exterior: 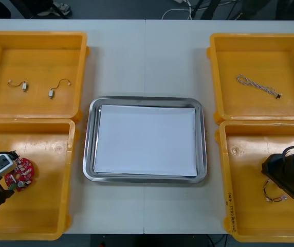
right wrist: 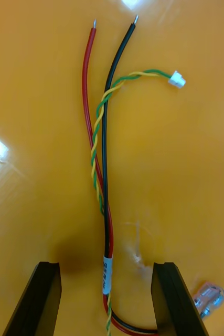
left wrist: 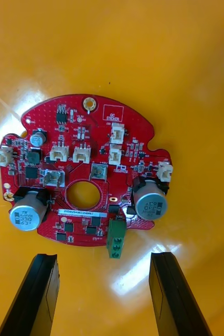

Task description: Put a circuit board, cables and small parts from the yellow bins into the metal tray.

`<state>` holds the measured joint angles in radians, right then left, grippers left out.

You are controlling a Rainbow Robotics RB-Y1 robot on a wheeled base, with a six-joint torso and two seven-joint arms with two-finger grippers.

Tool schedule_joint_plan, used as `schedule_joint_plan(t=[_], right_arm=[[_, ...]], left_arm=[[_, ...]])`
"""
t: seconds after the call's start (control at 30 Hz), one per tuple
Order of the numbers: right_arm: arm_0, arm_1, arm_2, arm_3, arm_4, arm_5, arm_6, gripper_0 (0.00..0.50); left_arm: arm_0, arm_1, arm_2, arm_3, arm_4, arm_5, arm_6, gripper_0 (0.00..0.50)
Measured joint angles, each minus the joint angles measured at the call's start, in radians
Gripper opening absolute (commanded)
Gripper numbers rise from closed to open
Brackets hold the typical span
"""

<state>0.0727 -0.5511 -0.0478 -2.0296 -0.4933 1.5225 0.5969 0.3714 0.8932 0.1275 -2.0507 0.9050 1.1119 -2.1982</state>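
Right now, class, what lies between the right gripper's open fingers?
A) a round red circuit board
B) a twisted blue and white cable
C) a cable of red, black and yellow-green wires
C: in the right wrist view the cable runs between the open fingers of the right gripper.

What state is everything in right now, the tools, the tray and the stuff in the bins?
board: flat in near left bin, ungripped.
wire bundle: lying in near right bin, ungripped.
twisted cable: lying in far right bin.
small parts: two, lying in far left bin.
tray: white inside, nothing loaded yet.
left tool: open, just short of the board.
right tool: open, straddling the wire bundle.
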Motion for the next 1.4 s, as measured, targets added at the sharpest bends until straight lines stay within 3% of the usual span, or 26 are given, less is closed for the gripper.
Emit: schedule_joint_plan(t=[0.6, 0.67, 0.7, 0.73, 0.8, 1.23, 1.4], right_arm=[[0.000, 0.003, 0.003, 0.032, -0.016, -0.040, 0.000, 0.500], [0.000, 0.003, 0.003, 0.032, -0.016, -0.041, 0.000, 0.306], [0.000, 0.003, 0.003, 0.032, -0.017, -0.041, 0.000, 0.147], [0.000, 0.003, 0.003, 0.032, -0.017, -0.042, 0.000, 0.056], [0.000, 0.003, 0.003, 0.032, -0.019, -0.042, 0.000, 0.000], [-0.001, 0.004, -0.002, 0.032, -0.028, -0.037, 0.000, 0.000], [-0.015, 0.005, -0.035, 0.021, -0.048, 0.050, 0.000, 0.000]], left_arm=[[0.000, 0.000, -0.046, 0.010, -0.010, -0.007, 0.000, 0.500], [-0.001, 0.000, -0.049, 0.013, -0.011, -0.008, 0.000, 0.500], [-0.001, 0.000, -0.049, 0.016, -0.012, -0.008, 0.000, 0.500], [-0.002, 0.000, -0.049, 0.019, -0.012, -0.008, 0.000, 0.500], [-0.004, 0.000, -0.049, 0.026, -0.013, -0.008, 0.000, 0.500], [-0.029, 0.000, -0.056, 0.047, -0.013, -0.009, -0.001, 0.500], [-0.053, 0.000, -0.082, 0.048, -0.014, -0.009, -0.001, 0.500]])
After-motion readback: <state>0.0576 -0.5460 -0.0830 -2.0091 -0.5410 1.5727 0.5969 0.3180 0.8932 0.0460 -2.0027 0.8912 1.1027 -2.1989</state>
